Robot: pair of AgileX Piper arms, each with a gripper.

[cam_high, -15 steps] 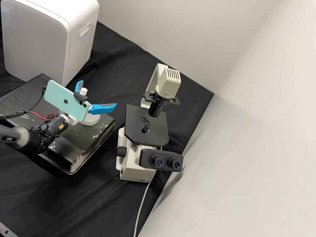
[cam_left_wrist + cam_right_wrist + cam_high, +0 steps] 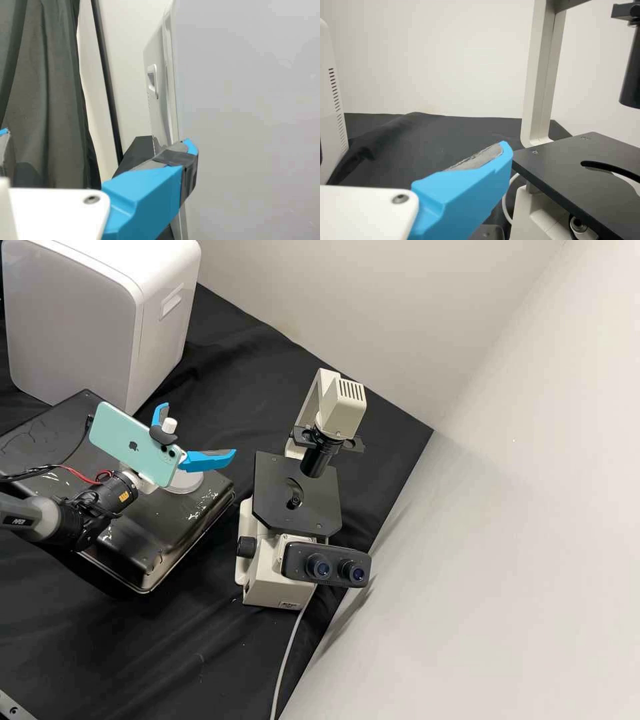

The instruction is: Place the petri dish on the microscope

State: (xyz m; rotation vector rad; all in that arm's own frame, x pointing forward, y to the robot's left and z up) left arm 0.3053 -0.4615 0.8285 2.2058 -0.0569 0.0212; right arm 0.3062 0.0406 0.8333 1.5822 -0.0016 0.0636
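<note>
The bench under me is draped in a creased black cloth (image 2: 167, 640) and runs back to two plain white walls (image 2: 400, 300) that meet in a corner. On it I count one boxy white plastic cabinet (image 2: 100, 313) at the far left, one shallow glossy black tray (image 2: 153, 540) with pale scuffs in front of it, and one cream-bodied microscope (image 2: 267, 573) with a flat black stage (image 2: 320, 507), two dark eyepieces (image 2: 321, 567) and one grey cable (image 2: 287, 653) trailing toward the near edge.

My right gripper (image 2: 200, 429), with one mint-green phone (image 2: 133, 443) on its wrist, hangs over the tray's right end. Its two blue fingers are spread apart, the lower one pointing at the stage. Under it lies one round, pale, shallow disc that I take to be the petri dish (image 2: 181, 483). It rests on the tray, left of the microscope and apart from the stage.

My left gripper (image 2: 95, 142) is close by the cabinet's side, its fingers parted.
</note>
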